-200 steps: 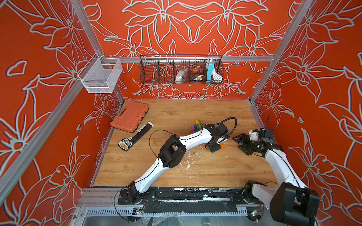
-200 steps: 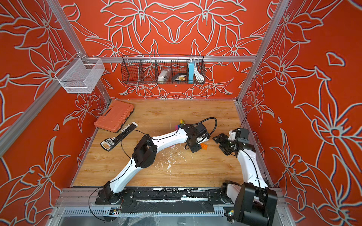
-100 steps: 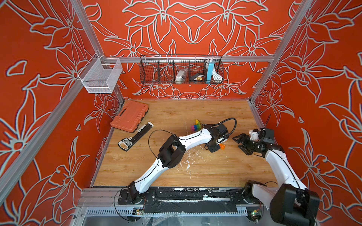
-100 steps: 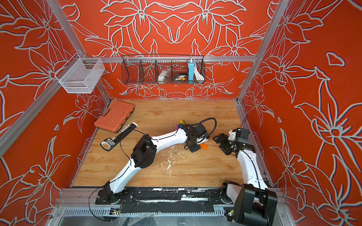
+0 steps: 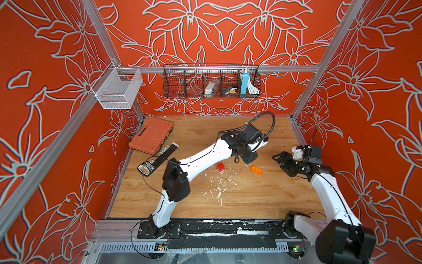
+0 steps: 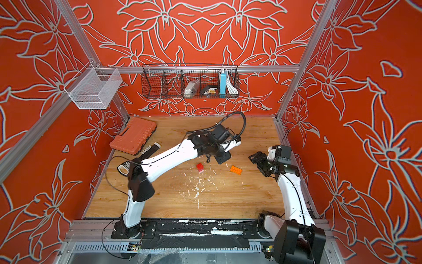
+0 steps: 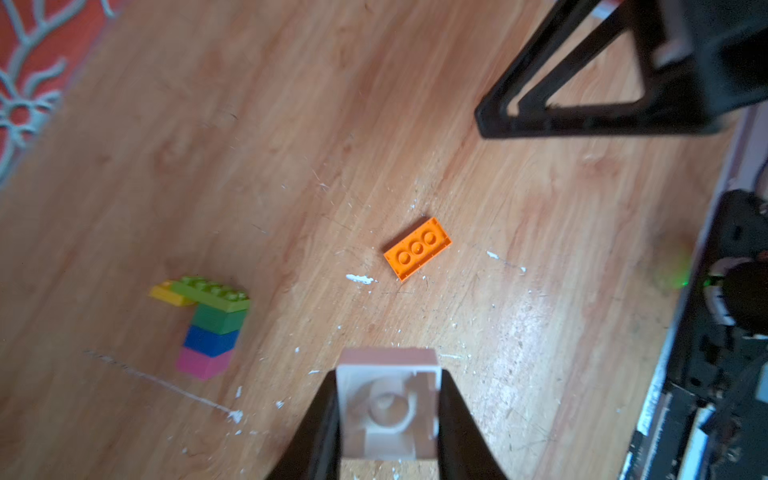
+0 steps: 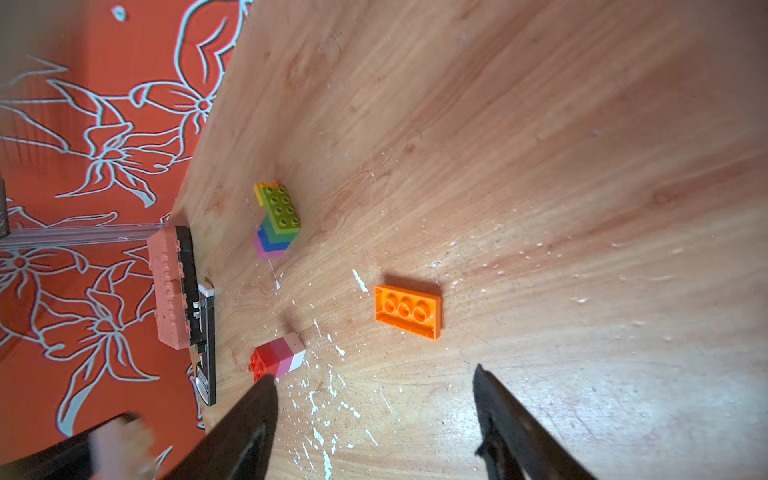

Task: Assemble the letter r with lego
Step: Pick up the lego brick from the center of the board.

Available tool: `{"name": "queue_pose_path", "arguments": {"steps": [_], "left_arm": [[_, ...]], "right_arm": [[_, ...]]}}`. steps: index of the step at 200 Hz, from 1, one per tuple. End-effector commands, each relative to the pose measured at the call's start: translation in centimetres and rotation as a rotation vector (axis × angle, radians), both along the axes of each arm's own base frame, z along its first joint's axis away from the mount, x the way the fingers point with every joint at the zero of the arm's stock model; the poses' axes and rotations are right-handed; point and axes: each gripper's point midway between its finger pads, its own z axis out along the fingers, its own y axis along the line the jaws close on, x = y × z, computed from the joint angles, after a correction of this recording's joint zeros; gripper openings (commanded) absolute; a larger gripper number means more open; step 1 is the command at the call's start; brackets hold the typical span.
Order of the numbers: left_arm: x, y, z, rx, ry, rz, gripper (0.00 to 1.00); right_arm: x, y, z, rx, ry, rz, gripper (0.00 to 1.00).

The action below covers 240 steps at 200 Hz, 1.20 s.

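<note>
Between the two grippers, in both top views, the orange plate (image 5: 256, 169) lies flat on the table (image 5: 262, 196). Its long axis runs roughly from the left arm's side toward the right arm's. The left gripper (image 5: 247, 161) hangs well above the table, higher than the right gripper (image 5: 279, 162).

Seen from the left wrist, that gripper is clamped on a white brick (image 7: 388, 411), hollow side up. The plate lies ahead, underside up and skewed to the jaws, with a coloured tower (image 7: 210, 324) well apart.

Seen from the right wrist, the jaws stand open and empty. The plate lies ahead, its length running from jaw to jaw.
</note>
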Motion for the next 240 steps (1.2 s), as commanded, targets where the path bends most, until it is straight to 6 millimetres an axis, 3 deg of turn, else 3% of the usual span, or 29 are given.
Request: {"name": "queue_pose_path", "arguments": {"steps": [1,33,71,121,161,181,214,240], "left_arm": [[1.2,1.7,4.4,-0.161,-0.028,0.068,0.0],[1.7,5.2,7.5,-0.403,0.066,0.079,0.0],[2.3,10.2,8.6,-0.572,0.055,0.145,0.0],[0.3,15.2,9.4,-0.572,-0.367,0.113,0.0],[0.5,20.4,11.3,-0.621,-0.589,0.188,0.0],[0.5,21.3,12.0,-0.585,-0.672,0.178,0.0],[-0.3,21.7,14.0,-0.643,-0.736,0.09,0.0],[-2.2,20.8,15.8,-0.723,-0.875,-0.053,0.0]], "right_arm": [[0.5,0.8,1.7,-0.064,-0.027,0.042,0.77],[1.5,3.9,3.7,-0.124,-0.057,0.156,0.78],[2.7,8.1,5.8,-0.177,-0.097,0.305,0.78],[3.4,13.9,8.6,-0.229,-0.187,0.51,0.82],[2.6,18.3,12.2,-0.25,-0.331,0.658,0.84],[2.1,19.3,14.0,-0.208,-0.378,0.688,0.83],[2.0,19.5,15.7,-0.159,-0.393,0.673,0.84],[1.4,20.8,17.9,0.055,-0.394,0.695,0.85]]}}
